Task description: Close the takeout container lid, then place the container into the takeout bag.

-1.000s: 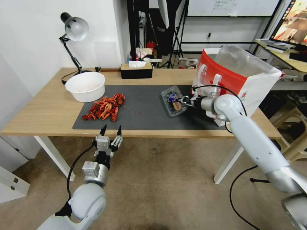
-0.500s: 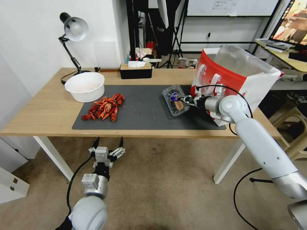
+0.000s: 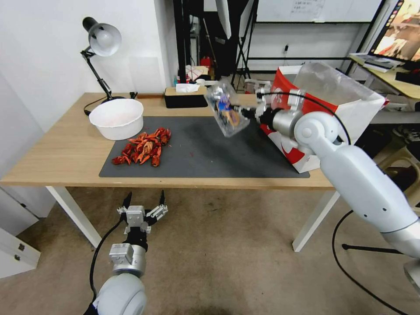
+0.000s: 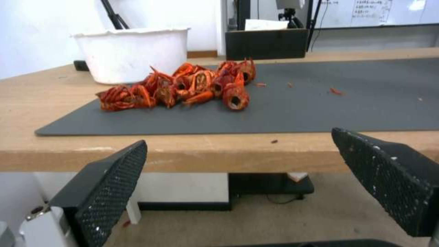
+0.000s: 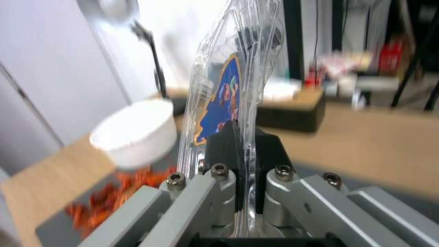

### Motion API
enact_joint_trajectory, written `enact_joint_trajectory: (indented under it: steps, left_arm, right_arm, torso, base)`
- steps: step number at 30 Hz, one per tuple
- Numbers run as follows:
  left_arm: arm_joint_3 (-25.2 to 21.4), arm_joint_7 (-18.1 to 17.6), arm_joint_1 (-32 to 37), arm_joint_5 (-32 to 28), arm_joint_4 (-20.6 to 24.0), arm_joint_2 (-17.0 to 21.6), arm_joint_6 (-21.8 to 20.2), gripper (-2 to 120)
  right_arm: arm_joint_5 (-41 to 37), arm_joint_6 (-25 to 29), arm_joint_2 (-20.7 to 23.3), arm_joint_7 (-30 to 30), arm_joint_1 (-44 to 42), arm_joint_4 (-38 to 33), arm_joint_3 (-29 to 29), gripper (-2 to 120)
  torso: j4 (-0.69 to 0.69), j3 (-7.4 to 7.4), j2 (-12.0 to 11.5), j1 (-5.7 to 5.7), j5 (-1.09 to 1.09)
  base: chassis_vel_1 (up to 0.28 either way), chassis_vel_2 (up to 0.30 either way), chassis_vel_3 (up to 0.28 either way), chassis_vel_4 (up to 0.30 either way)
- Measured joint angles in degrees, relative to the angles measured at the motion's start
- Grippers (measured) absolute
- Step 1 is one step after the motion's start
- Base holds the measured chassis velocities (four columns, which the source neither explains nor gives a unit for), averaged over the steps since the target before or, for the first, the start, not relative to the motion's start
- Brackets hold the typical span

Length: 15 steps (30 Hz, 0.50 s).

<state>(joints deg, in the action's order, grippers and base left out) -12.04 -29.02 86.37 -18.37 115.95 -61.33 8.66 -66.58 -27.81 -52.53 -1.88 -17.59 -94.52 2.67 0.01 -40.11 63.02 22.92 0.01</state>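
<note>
The right claw (image 3: 245, 112) grips the closed container (image 3: 225, 109), tilted in the air above the mat (image 3: 197, 148) beside the bag (image 3: 332, 109), while the left claw (image 3: 144, 205) hangs open in front of the table edge.

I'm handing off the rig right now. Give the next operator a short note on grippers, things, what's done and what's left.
Right gripper: shut on the container edge, holding it tilted in the air above the mat, beside the bag.
Left gripper: open, parked in front of the table edge.
Done: lid closed, container lifted.
Left: carry it over the bag's open top and put it in.
</note>
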Motion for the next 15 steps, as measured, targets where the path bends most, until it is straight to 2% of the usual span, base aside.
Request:
enact_joint_trajectory:
  steps: [4,7,8,9,11,14,15]
  left_arm:
    - [-0.09,-0.04,-0.1,-0.19,0.08,-0.21,-0.1,100]
    - [-0.11,-0.04,-0.05,-0.24,0.09,-0.44,-0.11,100]
    - [-0.11,-0.04,-0.05,-0.24,0.09,-0.44,-0.11,100]
    - [-0.11,-0.04,-0.01,-0.25,0.09,-0.51,-0.11,100]
    - [-0.25,0.12,0.44,-0.25,0.14,-0.67,0.09,100]
    - [-0.36,0.47,0.8,-0.25,0.23,-0.73,0.37,100]
    - [-0.36,0.96,1.21,-0.26,0.25,-0.89,0.8,100]
  right_arm:
    - [0.6,3.22,2.18,3.41,0.36,-3.14,-3.11,0]
    - [1.59,6.1,4.9,10.68,0.36,-6.5,-6.6,0]
    - [1.59,6.1,4.9,10.68,0.36,-6.5,-6.6,0]
    - [2.37,7.06,6.58,13.39,0.08,-7.61,-8.54,0]
    - [4.28,7.91,9.34,15.26,-0.7,-8.34,-11.27,0]
    - [5.0,7.98,10.6,15.68,-0.96,-8.4,-11.93,0]
    - [6.32,8.15,12.64,15.98,-1.68,-8.34,-13.05,0]
  torso:
    - [0.0,0.0,0.01,0.0,0.0]
    - [-0.02,0.0,0.01,0.0,0.0]
    - [-0.02,0.0,0.01,0.0,0.0]
    - [0.0,0.0,0.01,0.0,-0.01]
    - [-0.03,0.0,0.01,0.0,0.01]
    - [-0.02,0.0,0.01,0.0,0.01]
    - [-0.02,0.0,0.01,0.0,0.01]
  base:
    - [0.0,0.0,0.0,0.0]
    - [0.0,0.0,0.0,0.0]
    - [0.0,0.0,0.0,0.0]
    - [0.0,0.0,0.0,0.0]
    - [0.0,0.0,0.0,0.0]
    - [0.0,0.0,0.0,0.0]
    - [0.0,0.0,0.0,0.0]
